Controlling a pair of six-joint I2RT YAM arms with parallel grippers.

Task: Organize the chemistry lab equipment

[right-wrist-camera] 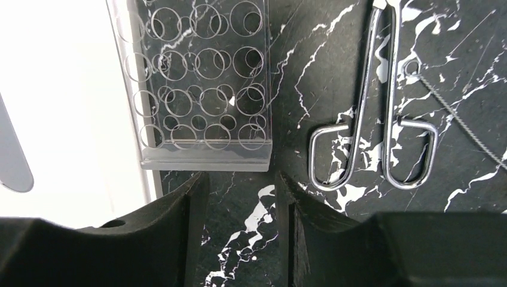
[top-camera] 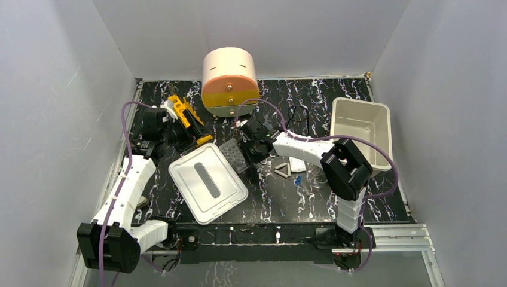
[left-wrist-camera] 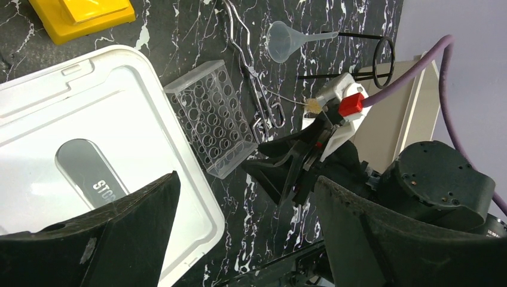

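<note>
1. Held the right gripper [right-wrist-camera: 240, 176] low over the black marbled table [top-camera: 287, 197], fingers parted by a narrow gap, nothing pinched between them.
2. Found the clear well plate [right-wrist-camera: 203, 78] flat on the table just ahead of those fingertips. Could not tell whether its long side touched the white lid [left-wrist-camera: 72, 113] with the grey slot or only lay beside it.
3. Saw the metal tongs [right-wrist-camera: 390, 72] on the other side of the well plate, apart from it, loop handles pointing toward the right gripper.
4. Kept the left gripper [left-wrist-camera: 245, 178] above a corner of the lid, fingers spread wide and empty, facing the right gripper.
5. Spotted the yellow rack [left-wrist-camera: 81, 15] beyond the lid at the left of the table, close to the left gripper.
6. Noted the small brush [left-wrist-camera: 311, 106] on its thin wire beside the tongs, with the clear funnel [left-wrist-camera: 286, 40] and the black wire tripod stand farther back.
7. Found the white triangle [top-camera: 282, 171] lying near the table's middle by the right arm, the white bin [top-camera: 378, 134] at the right edge, and the round drawer unit [top-camera: 230, 81] at the back.
</note>
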